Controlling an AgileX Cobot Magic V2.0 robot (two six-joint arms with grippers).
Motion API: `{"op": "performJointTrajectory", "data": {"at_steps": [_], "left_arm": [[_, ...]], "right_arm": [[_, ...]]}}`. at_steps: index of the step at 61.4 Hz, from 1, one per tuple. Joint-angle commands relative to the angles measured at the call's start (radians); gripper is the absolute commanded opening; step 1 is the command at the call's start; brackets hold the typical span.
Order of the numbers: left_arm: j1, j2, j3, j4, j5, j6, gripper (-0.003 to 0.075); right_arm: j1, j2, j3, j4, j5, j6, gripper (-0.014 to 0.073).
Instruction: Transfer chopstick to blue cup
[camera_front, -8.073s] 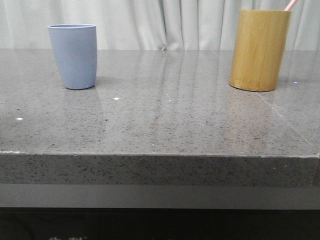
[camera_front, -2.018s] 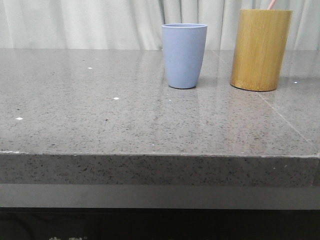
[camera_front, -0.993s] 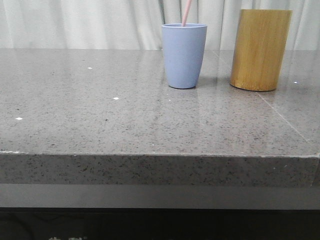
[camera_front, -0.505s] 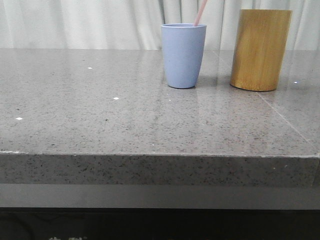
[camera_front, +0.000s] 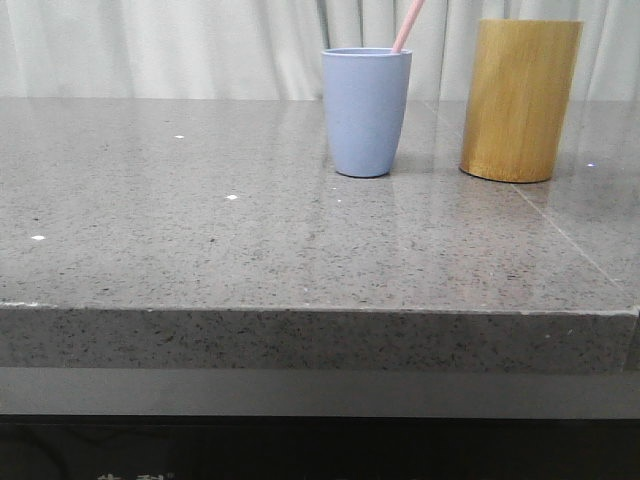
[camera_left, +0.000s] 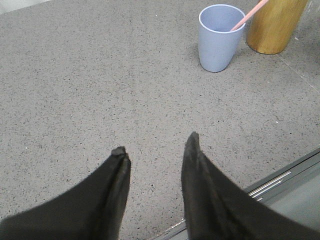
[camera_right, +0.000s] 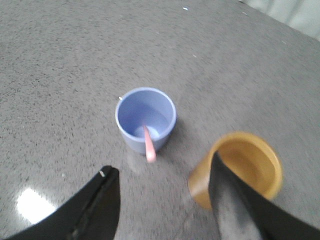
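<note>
Two cups stand on the grey speckled table (camera_front: 250, 240). One is the blue cup (camera_front: 366, 112). It is upright and sits toward the back of the table, a bit right of the middle. The other is a taller yellow-brown bamboo cup (camera_front: 520, 100). It stands near the blue cup on its right, and the two do not touch.

The chopstick (camera_front: 408, 24) is inside the blue cup. It is thin and pink. Its lower end rests on the bottom of the cup, and its top leans over the rim toward the bamboo cup. The top of it goes past the upper edge of the front view.

From the camera on the right arm, you look down into both cups. The blue cup (camera_right: 145, 119) has the pink chopstick (camera_right: 148, 144) resting in it, with its top end sticking out over the rim. The bamboo cup (camera_right: 239, 169) looks hollow inside. The right gripper (camera_right: 162, 175) hangs above the cups. Its two dark fingers are spread wide apart and hold nothing.

From the camera on the left arm, the left gripper (camera_left: 155, 143) is over bare table, well apart from the cups. Its two black fingers are apart too, with nothing between them. Far off sit the blue cup (camera_left: 218, 40) with the chopstick (camera_left: 248, 16) leaning in it, and the bamboo cup (camera_left: 274, 26) just behind.

White curtains (camera_front: 160, 45) hang behind the table.
</note>
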Motion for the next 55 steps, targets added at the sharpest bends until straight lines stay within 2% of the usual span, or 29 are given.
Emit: {"op": "performJointTrajectory", "data": {"at_steps": [1,21,31,46,51,55], "left_arm": [[-0.006,-0.005,-0.021,0.001,-0.075,-0.009,0.0263],[-0.006,-0.005,-0.021,0.001,-0.075,-0.009,0.0263],[-0.006,-0.005,-0.021,0.001,-0.075,-0.009,0.0263],[-0.006,-0.005,-0.021,0.001,-0.075,-0.009,0.0263],[-0.006,-0.005,-0.021,0.001,-0.075,-0.009,0.0260],[-0.006,-0.005,-0.021,0.001,-0.075,-0.009,0.0237]], "right_arm": [[-0.004,-0.118,0.054,-0.032,-0.039,0.043,0.0424],[-0.004,-0.471,0.506,-0.032,-0.240,0.117,0.0424],[-0.004,-0.599,0.664,-0.032,-0.290,0.121,0.0424],[-0.004,-0.728,0.801,-0.033,-0.297,0.121,0.0421],[-0.004,-0.740,0.809,-0.041,-0.296,0.121,0.0377],[-0.004,-0.740,0.809,-0.041,-0.290,0.121,0.0291]]}}
